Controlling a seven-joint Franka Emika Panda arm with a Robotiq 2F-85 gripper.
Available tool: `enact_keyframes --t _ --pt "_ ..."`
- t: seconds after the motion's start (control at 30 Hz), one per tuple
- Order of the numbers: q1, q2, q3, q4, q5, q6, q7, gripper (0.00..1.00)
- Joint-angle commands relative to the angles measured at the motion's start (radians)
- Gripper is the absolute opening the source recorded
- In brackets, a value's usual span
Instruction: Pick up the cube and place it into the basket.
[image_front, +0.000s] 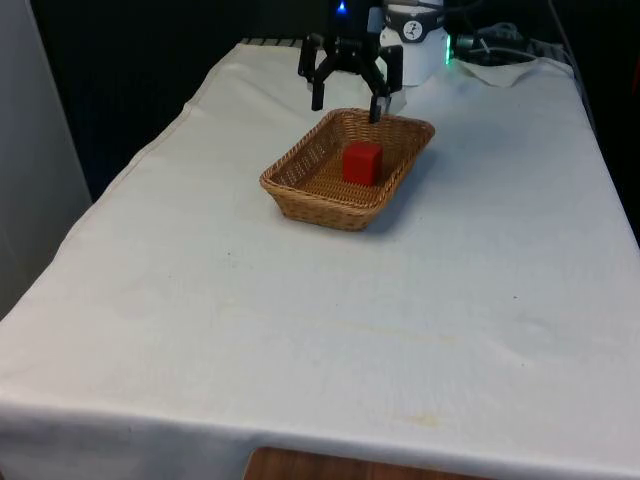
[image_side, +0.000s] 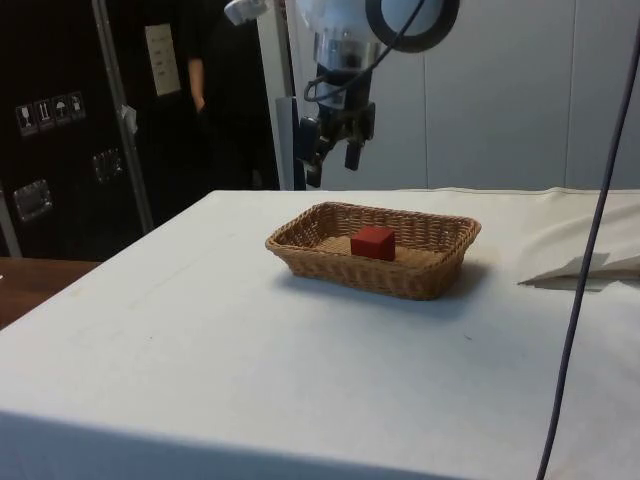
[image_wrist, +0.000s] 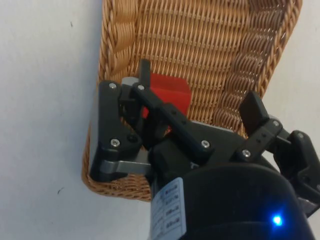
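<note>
White-clothed table, broad bare cloth on every side; wicker basket well inside the table's edges, low rim leaving open room above; gripper above its far end, jaws apart and empty, judged released; red cube resting on the basket floor.

Table under a white cloth, bearing a wicker basket directly below the end effector. Crumpled white fabric lies on the table beyond the end effector, towards the robot.
</note>
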Motion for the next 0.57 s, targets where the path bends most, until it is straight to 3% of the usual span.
enact_keyframes --t 0.0,0.2,0.23,0.27,0.5,0.53 --pt "0.004 0.002 0.005 0.009 0.022 -0.018 -0.009 1.0" --pt "0.004 0.014 0.012 0.06 0.027 -0.081 -0.013 1.0" --pt "0.0 0.014 0.009 0.066 0.003 -0.084 0.0 1.0" --pt "0.004 0.02 0.014 0.077 0.027 -0.1 -0.013 1.0" --pt "0.002 0.049 0.02 0.137 0.023 -0.155 -0.011 1.0" --pt "0.0 0.045 0.017 0.135 0.003 -0.15 0.0 1.0"
